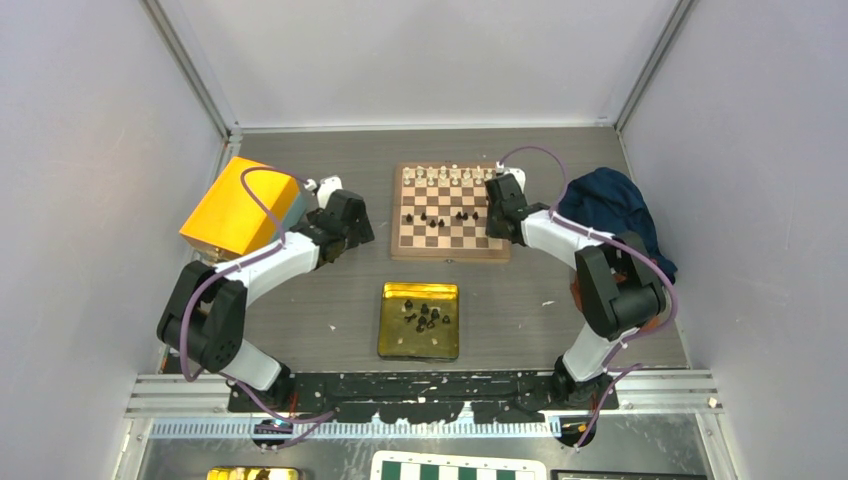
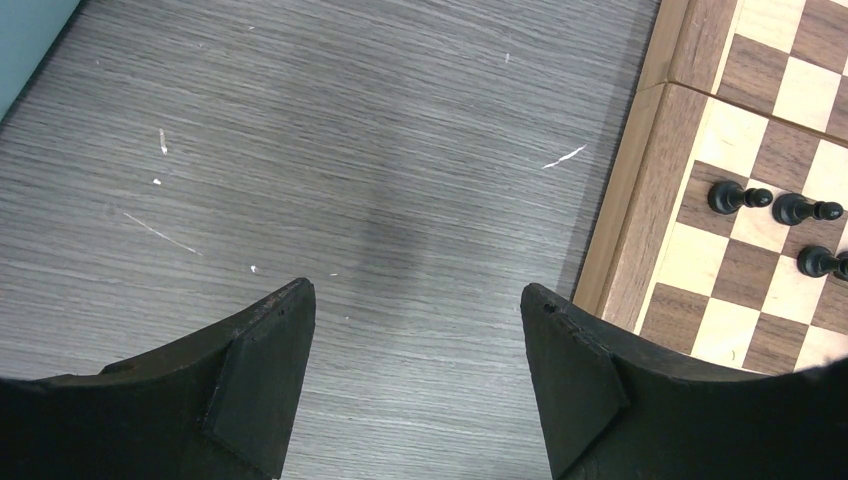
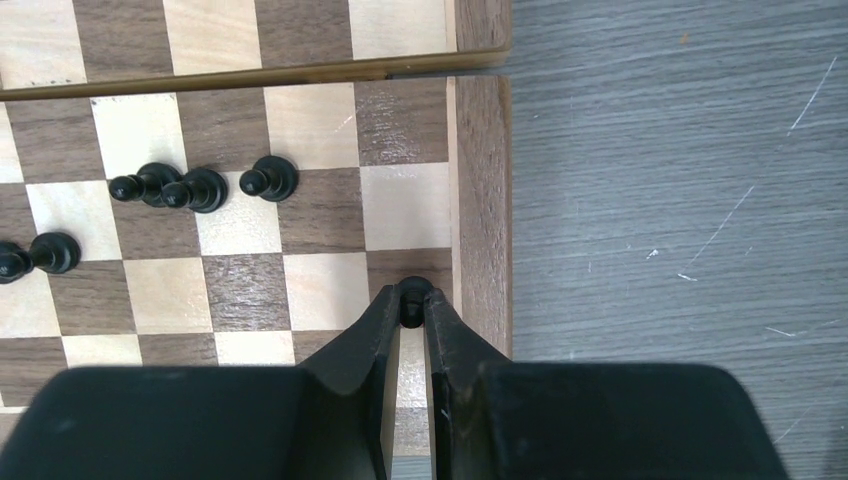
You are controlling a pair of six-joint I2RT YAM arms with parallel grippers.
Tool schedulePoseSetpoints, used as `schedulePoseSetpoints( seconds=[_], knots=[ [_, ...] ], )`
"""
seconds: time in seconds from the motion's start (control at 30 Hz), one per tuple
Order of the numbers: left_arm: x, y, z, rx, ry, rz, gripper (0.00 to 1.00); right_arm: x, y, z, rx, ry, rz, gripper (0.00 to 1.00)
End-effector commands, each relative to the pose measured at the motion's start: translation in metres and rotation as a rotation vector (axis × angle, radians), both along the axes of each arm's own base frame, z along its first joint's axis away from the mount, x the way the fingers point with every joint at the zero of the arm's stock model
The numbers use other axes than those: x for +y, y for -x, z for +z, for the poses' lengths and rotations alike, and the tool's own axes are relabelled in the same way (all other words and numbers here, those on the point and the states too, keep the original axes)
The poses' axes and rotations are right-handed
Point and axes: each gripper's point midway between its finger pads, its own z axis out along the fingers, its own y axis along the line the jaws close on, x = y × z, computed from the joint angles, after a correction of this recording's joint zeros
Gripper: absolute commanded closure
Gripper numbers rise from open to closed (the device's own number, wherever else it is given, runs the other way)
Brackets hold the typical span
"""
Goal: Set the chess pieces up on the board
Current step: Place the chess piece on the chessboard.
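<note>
The wooden board lies at mid table. Cream pieces line its far rows; several black pieces stand near its middle. My right gripper is shut on a black piece, held over a dark square by the board's right rim; black pawns stand to its left. My left gripper is open and empty over bare table, just left of the board's rim; black pawns show there. More black pieces lie in the yellow tray.
An orange-topped box stands at the far left behind my left arm. A dark blue cloth lies at the right beside my right arm. A green-and-white checkered board shows below the table's near edge.
</note>
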Motion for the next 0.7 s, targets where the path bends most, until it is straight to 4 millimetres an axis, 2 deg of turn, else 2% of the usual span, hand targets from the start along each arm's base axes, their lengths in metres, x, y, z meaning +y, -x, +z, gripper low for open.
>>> schedulePoseSetpoints(
  seconds=[0.0,0.37,0.67],
  knots=[
    [-0.0017,-0.0121,0.0127,-0.056,0.012,0.020,0.23,0.0118,-0.0214,0.0188,-0.073,-0.042,-0.002,0.98],
    [-0.0016,-0.0129,0.0138,-0.059,0.009,0.019,0.23,0.0121,-0.0203,0.0132,-0.057,-0.041,-0.003,0.95],
    [-0.0012,-0.0115,0.0138,-0.057,0.011,0.019,0.22,0.0113,-0.0198,0.0206,-0.066,-0.041,-0.002,0.74]
  ],
)
